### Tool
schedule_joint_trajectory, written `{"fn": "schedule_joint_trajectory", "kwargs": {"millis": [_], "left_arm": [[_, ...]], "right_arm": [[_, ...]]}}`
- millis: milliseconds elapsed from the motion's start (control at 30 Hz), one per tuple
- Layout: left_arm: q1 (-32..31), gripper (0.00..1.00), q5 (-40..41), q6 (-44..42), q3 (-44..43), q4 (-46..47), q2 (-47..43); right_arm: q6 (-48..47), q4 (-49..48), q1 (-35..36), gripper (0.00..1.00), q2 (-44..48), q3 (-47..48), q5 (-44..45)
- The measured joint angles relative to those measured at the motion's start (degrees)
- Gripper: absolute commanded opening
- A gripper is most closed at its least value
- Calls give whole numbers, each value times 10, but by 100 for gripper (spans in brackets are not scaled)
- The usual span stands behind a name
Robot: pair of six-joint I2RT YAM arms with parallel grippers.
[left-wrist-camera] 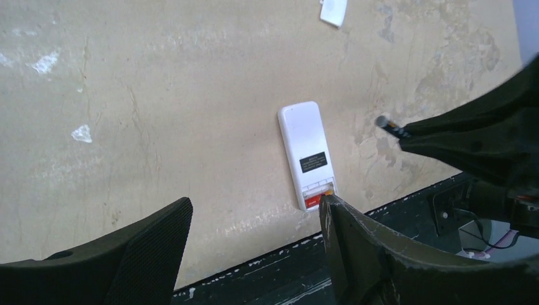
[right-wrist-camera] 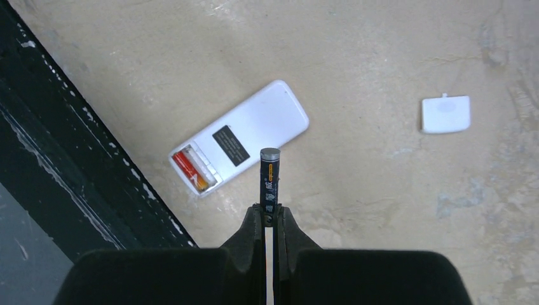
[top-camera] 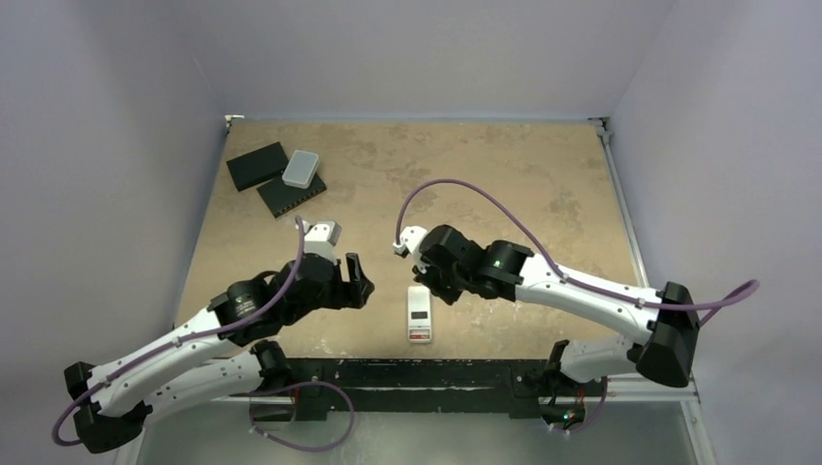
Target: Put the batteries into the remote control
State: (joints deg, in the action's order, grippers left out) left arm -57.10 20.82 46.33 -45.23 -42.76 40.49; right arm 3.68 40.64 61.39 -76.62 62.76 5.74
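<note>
The white remote control [top-camera: 420,315] lies back up near the table's front edge, with its battery bay open at the near end. It also shows in the left wrist view [left-wrist-camera: 306,149] and the right wrist view [right-wrist-camera: 248,133]. The reddish-orange battery [right-wrist-camera: 186,166] lies in the bay's outer slot; the slot beside it is empty. My right gripper [right-wrist-camera: 272,213] is shut on the dark battery [right-wrist-camera: 270,181], holding it by one end above the table just beside the remote. My left gripper [left-wrist-camera: 254,216] is open and empty, to the left of the remote [top-camera: 357,281].
The remote's small white battery cover [right-wrist-camera: 445,114] lies loose on the table beyond the remote. Two flat black slabs [top-camera: 257,165] and a light grey rounded box [top-camera: 301,168] sit at the back left. The table's black front edge [right-wrist-camera: 76,159] runs close to the remote.
</note>
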Motion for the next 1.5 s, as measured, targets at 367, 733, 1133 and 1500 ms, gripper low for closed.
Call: {"fn": "schedule_joint_trajectory", "kwargs": {"millis": [367,733,1133,1500], "left_arm": [[0,69,-68,93,137,104,42],[3,60,-127,147,220,208,61],[54,57,-151,155,258,215,16],[76,60,-143,156,258,169,-33]], "right_arm": [[-106,48,8,0,30,-8,-3],[-161,60,63,0,-41,-13,-15],[-179,59,92,0,-111,-14,-40],[-179,49,92,0,-169,-14,-54]]}}
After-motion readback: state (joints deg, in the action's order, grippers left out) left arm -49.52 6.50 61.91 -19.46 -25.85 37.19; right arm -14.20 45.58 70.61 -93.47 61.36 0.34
